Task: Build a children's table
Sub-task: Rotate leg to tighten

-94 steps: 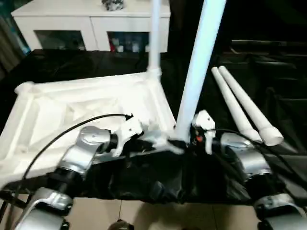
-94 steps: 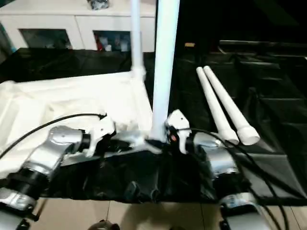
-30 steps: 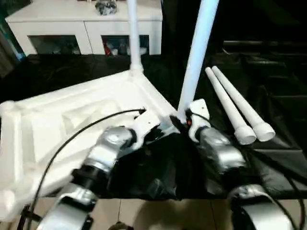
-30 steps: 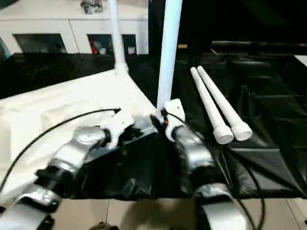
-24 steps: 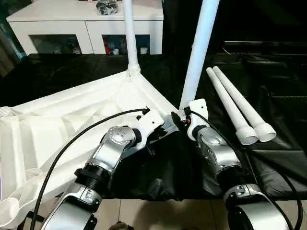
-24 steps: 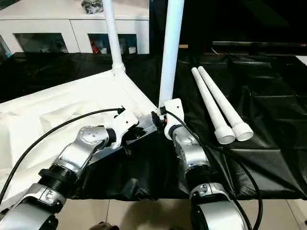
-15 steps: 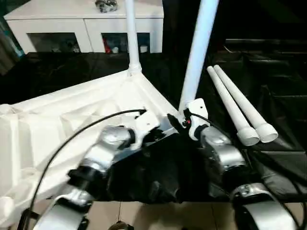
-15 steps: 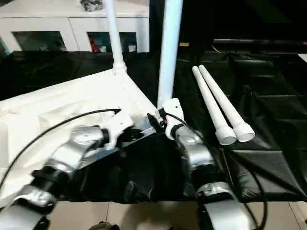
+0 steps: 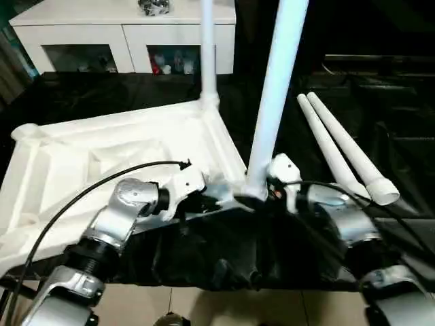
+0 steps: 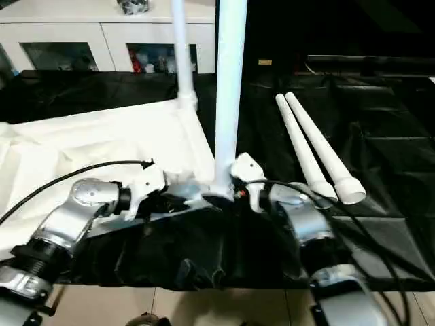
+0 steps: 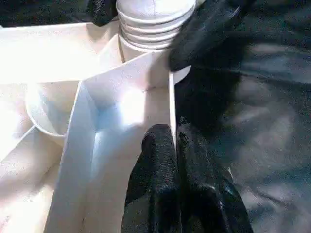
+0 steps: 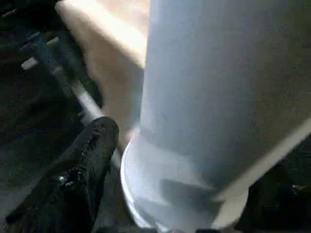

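Two legs (image 9: 272, 102) were seated in the upturned table top (image 9: 122, 156), which had been swung back square, its near corner pinched by the closed left hand (image 11: 176, 145) while the wide right hand (image 10: 234, 193) straddled the nearer leg's base.

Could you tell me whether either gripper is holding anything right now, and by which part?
The left gripper is shut on the tabletop's rim wall by the near corner. The right gripper's fingers straddle the base of the upright leg; a firm grip cannot be told.
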Controlling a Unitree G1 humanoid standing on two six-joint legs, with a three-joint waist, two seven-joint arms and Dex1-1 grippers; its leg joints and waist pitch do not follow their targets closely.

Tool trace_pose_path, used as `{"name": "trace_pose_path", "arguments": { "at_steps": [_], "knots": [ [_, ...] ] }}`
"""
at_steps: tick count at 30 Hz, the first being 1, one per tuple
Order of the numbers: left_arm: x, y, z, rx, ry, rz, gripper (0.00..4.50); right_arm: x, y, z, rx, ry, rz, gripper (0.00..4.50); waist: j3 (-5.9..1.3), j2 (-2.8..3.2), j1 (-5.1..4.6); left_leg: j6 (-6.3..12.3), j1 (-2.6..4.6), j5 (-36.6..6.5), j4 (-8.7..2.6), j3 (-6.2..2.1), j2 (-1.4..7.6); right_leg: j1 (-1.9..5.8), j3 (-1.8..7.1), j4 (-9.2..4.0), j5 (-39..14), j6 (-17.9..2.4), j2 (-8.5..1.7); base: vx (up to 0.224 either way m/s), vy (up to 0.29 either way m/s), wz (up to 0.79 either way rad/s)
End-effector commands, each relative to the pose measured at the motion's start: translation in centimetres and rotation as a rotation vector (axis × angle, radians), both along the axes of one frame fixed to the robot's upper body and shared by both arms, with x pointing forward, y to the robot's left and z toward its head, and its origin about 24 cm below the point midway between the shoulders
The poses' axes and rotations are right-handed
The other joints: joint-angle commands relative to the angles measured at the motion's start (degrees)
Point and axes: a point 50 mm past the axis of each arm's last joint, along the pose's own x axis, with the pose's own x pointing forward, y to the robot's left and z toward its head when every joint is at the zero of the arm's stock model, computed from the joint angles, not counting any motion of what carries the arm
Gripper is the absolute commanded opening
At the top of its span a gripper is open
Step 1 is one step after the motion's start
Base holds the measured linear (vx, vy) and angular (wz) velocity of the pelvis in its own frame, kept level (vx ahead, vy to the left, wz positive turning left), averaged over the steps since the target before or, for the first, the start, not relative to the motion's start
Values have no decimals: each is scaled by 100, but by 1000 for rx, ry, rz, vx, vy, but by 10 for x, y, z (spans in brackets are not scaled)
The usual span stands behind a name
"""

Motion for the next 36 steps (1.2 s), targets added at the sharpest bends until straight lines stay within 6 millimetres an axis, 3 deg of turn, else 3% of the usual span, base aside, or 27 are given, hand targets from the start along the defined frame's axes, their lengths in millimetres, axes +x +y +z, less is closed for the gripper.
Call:
{"name": "trace_pose_path", "arguments": {
  "at_steps": [1, 2, 7, 15, 17, 18, 21, 22, 24, 28, 32, 33, 34, 36],
  "knots": [
    [0, -9, 8, -10, -34, -66, 0, -11, 9, -5, 1, 68, 120, 371, -374, -58, 26, 225, 102, -1756, -399, -125, 279, 244, 297, -389, -1755, -1189, -358, 0, 0, 0],
    [0, -9, 9, -8, -29, -70, 0, -12, 9, -4, 3, 92, 143, 346, -380, -55, 42, 239, 99, -1710, -394, -126, 282, 249, 299, -383, -1750, -1195, -369, 0, 0, 0],
    [1, -8, 9, -7, -21, -79, 0, -13, 9, -5, 4, 115, 159, 303, -389, -25, 78, 206, 101, -1605, -391, -127, 284, 241, 296, -369, -1620, -1240, -367, 0, 0, 0],
    [-1, -9, 6, -22, 0, -77, 0, -16, 8, -8, 48, 147, 109, 272, -400, -25, 93, 177, 103, -1595, -384, -126, 276, 253, 294, -359, -1525, -1256, -362, 0, 0, 0],
    [0, -12, 4, -24, -4, -49, 0, -14, 9, -11, 64, 147, 31, 272, -393, -32, 101, 160, 102, -1624, -390, -132, 278, 252, 293, -367, -1638, -1230, -372, 0, 0, 0],
    [7, -18, 3, -21, -30, 53, 0, -6, 11, -18, 59, 118, -134, 272, -390, -67, 86, 139, 101, -1604, -398, -130, 286, 243, 301, -367, -1648, -1222, -373, 0, 0, 0],
    [15, -30, 2, -36, -61, 156, 0, 4, 15, -26, 66, 105, -345, 271, -339, -75, 38, -70, 156, -1980, -405, -163, 248, 199, 290, -471, -2591, -993, -417, 0, 0, 0],
    [16, -35, 2, -37, -72, 179, 0, 6, 18, -27, 85, 120, -401, 270, -328, -122, 5, -84, 155, -2082, -418, -170, 245, 194, 285, -505, -2802, -886, -407, 0, 0, 0],
    [17, -48, 2, -28, -89, 191, 0, 10, 29, -29, 110, 126, -512, 270, -323, -78, -24, -101, 171, -2187, -418, -188, 241, 174, 278, -535, -3017, -767, -408, 0, 0, 0],
    [15, -79, -1, -29, -104, 198, 0, 13, 50, -30, 100, 94, -623, 270, -308, -82, -74, -110, 186, -2340, -414, -202, 210, 133, 251, -619, -3367, -529, -404, 0, 0, 0],
    [16, -89, 3, -41, -118, 195, 0, 19, 61, -25, 103, 33, -677, 270, -315, -52, -93, -125, 189, -2516, -435, -227, 211, 124, 218, -646, -3429, -445, -399, 0, 0, 0],
    [16, -88, 3, -41, -119, 192, 0, 19, 60, -25, 109, 39, -679, 326, -318, -53, -94, -122, 186, -2533, -442, -231, 211, 133, 212, -643, -3382, -444, -395, 0, 0, 0],
    [16, -84, 4, -40, -120, 182, 0, 19, 57, -25, 114, 53, -678, 340, -324, 4, -98, -130, 185, -2576, -459, -236, 220, 147, 214, -636, -3224, -460, -385, 0, 0, 0],
    [16, -81, 4, -38, -123, 168, 0, 20, 54, -25, 105, 46, -672, 349, -338, -11, -100, -121, 167, -2537, -479, -232, 230, 163, 226, -616, -2890, -541, -377, 0, 0, 0]
  ]
}}
